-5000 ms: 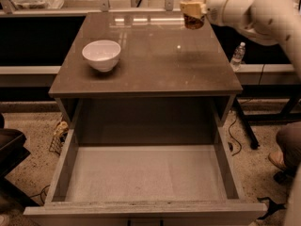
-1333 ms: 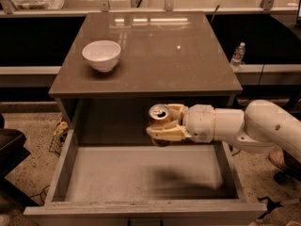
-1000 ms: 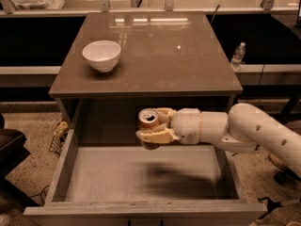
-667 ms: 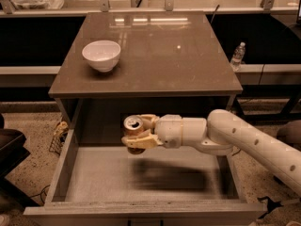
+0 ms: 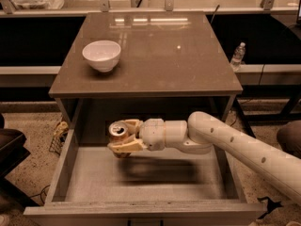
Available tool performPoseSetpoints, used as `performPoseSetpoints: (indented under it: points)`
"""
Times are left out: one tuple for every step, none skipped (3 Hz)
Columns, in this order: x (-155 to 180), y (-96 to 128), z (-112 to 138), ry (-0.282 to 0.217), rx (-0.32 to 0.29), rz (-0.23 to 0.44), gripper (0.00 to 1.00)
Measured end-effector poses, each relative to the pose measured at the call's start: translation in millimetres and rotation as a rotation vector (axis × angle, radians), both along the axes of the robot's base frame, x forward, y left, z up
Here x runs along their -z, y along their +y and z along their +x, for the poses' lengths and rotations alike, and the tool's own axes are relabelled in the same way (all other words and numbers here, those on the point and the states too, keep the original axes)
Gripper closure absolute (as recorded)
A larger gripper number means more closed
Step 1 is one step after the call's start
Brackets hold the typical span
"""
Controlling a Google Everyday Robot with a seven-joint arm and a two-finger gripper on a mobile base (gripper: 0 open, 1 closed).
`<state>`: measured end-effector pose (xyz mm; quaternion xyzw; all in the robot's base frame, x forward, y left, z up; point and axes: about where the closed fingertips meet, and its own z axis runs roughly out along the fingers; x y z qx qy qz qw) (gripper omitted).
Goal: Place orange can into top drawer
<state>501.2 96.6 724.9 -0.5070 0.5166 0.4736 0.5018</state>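
Observation:
The top drawer [image 5: 66, 164] stands pulled out below the brown cabinet top, its pale grey bottom bare. My gripper [image 5: 123, 136] reaches in from the right on a white arm and is shut on the orange can [image 5: 117, 129]. The can is upright with its silver pull-tab top showing. It hangs over the drawer's back left part, a little above the bottom. A shadow lies on the drawer bottom under the arm.
A white bowl [image 5: 101, 55] stands on the cabinet top [image 5: 164, 55] at the left. A clear plastic bottle [image 5: 238, 55] stands on the ledge to the right of the cabinet. A dark seat [image 5: 9, 149] is at the left edge.
My gripper has carried the orange can from above the cabinet top's far right corner down into the drawer opening, then leftward across it.

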Motion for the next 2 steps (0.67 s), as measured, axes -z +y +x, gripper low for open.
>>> performPoseSetpoints:
  points:
    - [11.2,17.5,-6.0,-0.017,-0.028,0.026,1.00]
    - [18.2,32.9,-14.2,-0.046,-0.052,0.035,1.00]
